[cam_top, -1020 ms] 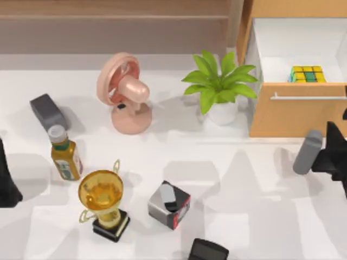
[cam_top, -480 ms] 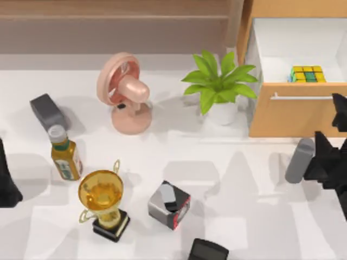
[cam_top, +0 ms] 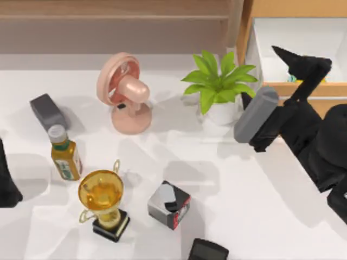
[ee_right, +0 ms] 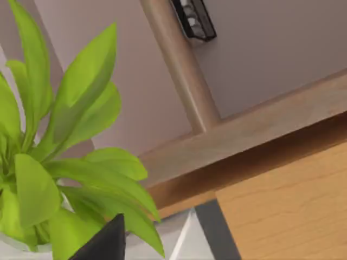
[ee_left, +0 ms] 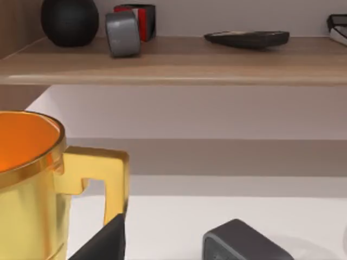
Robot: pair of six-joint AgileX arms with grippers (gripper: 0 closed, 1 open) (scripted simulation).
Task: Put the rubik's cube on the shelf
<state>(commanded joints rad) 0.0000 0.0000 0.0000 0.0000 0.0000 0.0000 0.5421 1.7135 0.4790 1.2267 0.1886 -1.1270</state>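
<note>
Right gripper (cam_top: 297, 64), grip state unclear, is reaching over the open cabinet drawer (cam_top: 303, 89) toward the rubik's cube, apparently to grasp it

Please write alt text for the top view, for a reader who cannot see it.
The right arm's gripper reaches over the open drawer of the orange-wood cabinet, covering the rubik's cube there. On the white table stand a pink fan, plant and gold trophy.

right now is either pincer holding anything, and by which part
Nothing is visibly held. The right pincer hangs over the open drawer, covering the rubik's cube; its grip cannot be told. The left arm sits parked at the table's left edge.
</note>
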